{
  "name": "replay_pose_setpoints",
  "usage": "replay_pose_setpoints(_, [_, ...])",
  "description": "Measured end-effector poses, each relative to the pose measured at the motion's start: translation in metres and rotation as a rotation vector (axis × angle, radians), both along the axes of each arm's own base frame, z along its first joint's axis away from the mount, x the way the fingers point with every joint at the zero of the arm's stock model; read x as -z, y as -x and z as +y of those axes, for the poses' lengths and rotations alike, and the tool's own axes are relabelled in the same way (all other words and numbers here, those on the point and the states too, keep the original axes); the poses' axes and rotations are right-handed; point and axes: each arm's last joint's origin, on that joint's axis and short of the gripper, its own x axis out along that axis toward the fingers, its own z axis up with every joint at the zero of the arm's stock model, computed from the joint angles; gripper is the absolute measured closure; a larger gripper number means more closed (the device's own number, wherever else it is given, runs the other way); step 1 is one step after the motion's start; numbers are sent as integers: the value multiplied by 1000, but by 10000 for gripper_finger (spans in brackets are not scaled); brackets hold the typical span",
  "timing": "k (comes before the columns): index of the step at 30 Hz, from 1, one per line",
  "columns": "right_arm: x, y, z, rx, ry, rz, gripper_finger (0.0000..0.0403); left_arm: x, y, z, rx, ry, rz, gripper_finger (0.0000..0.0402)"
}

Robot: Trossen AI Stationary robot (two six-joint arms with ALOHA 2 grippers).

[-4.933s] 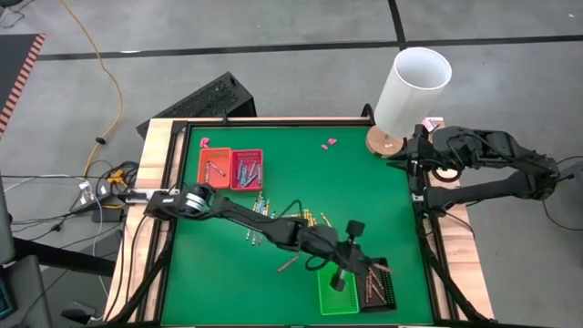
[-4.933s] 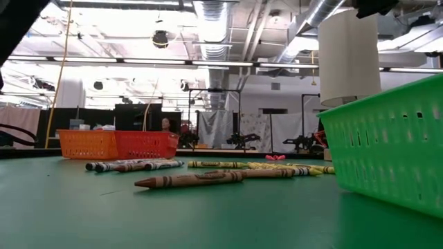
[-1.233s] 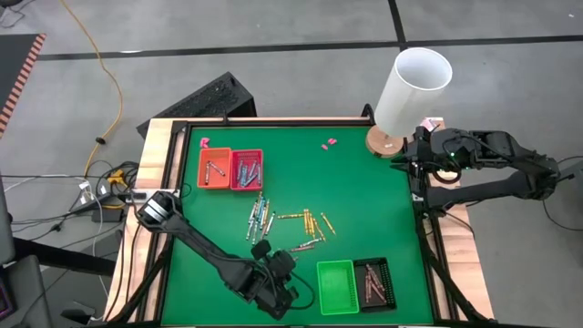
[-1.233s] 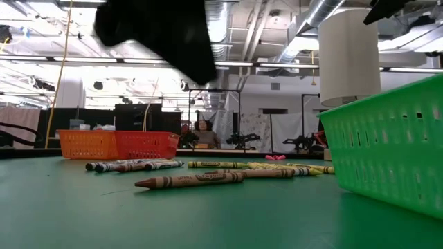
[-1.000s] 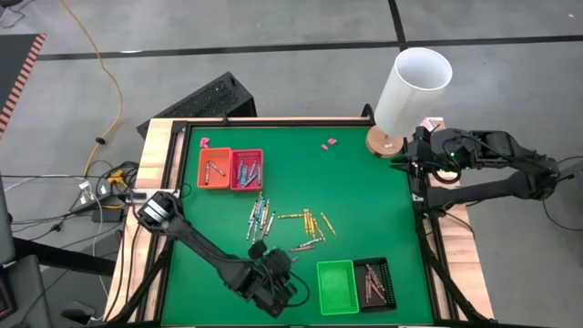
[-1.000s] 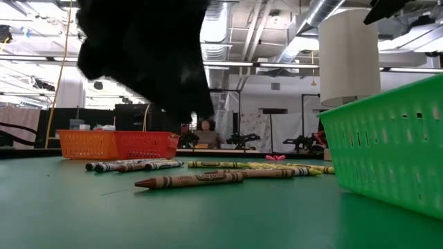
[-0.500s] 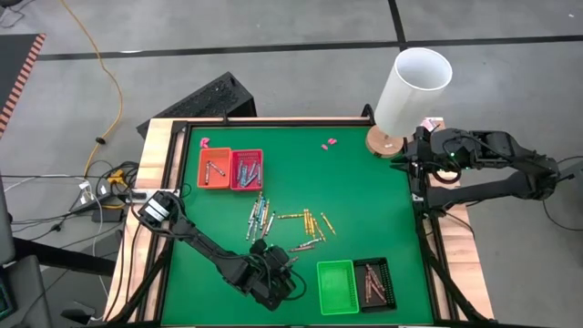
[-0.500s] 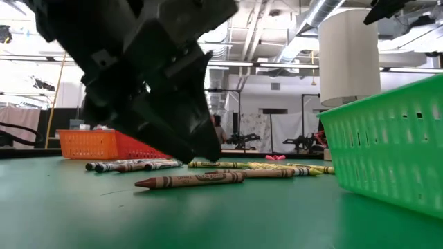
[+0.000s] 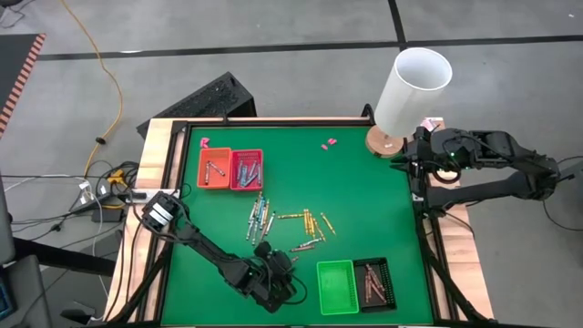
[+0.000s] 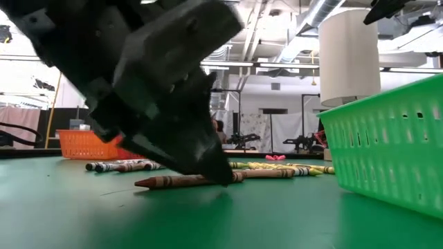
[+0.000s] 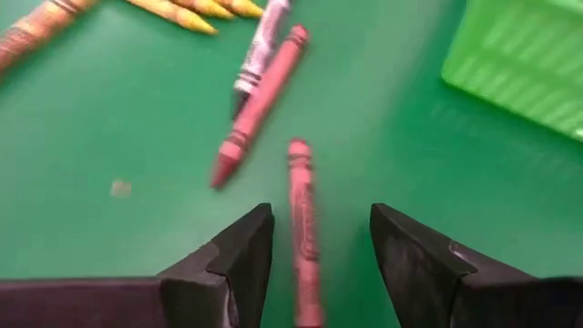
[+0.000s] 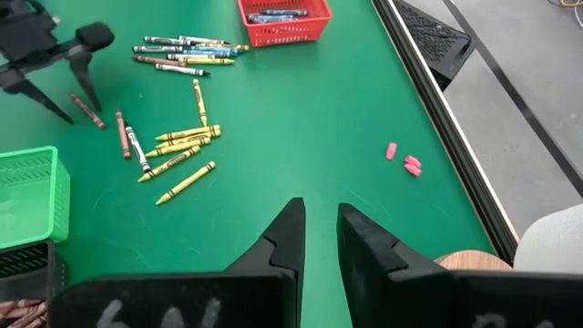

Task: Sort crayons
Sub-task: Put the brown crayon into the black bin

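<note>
Left gripper [image 11: 314, 251] low on the mat, jaws spread around a brown-red crayon [image 11: 301, 219], not pinching it.
The crayon is a thin paper-wrapped stick lying flat between the fingers, blunt end at 12 o'clock; a second brown-red crayon [image 11: 258, 105] lies at 11 o'clock, and the green tray [image 11: 519, 59] at 2 o'clock. Right gripper [image 12: 316, 239] waits at the table's far right edge, fingers slightly parted, holding nothing.

Flat green table surface [image 9: 364, 200]. Perforated green plastic basket [image 9: 337, 287]. Black mesh tray [image 9: 373, 284] with brown-red crayons. Orange plastic basket [image 9: 215, 169]; red plastic basket [image 9: 247, 169]. Scattered yellow wax crayons [image 12: 187, 137]. Two brown-red crayons [image 11: 260, 105]. Pink scraps [image 12: 405, 159]. White cylinder [image 9: 412, 89].
</note>
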Motion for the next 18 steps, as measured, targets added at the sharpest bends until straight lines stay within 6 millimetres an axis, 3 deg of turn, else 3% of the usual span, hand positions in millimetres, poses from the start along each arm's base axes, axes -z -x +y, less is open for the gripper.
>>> replay_pose_setpoints(9, [0, 0, 0, 0, 0, -6, 335, 13, 4, 2, -61, -5, 38, 240])
replay_pose_setpoints(18, [0, 0, 0, 0, 0, -6, 335, 16, 6, 6, -89, 15, 88, 387])
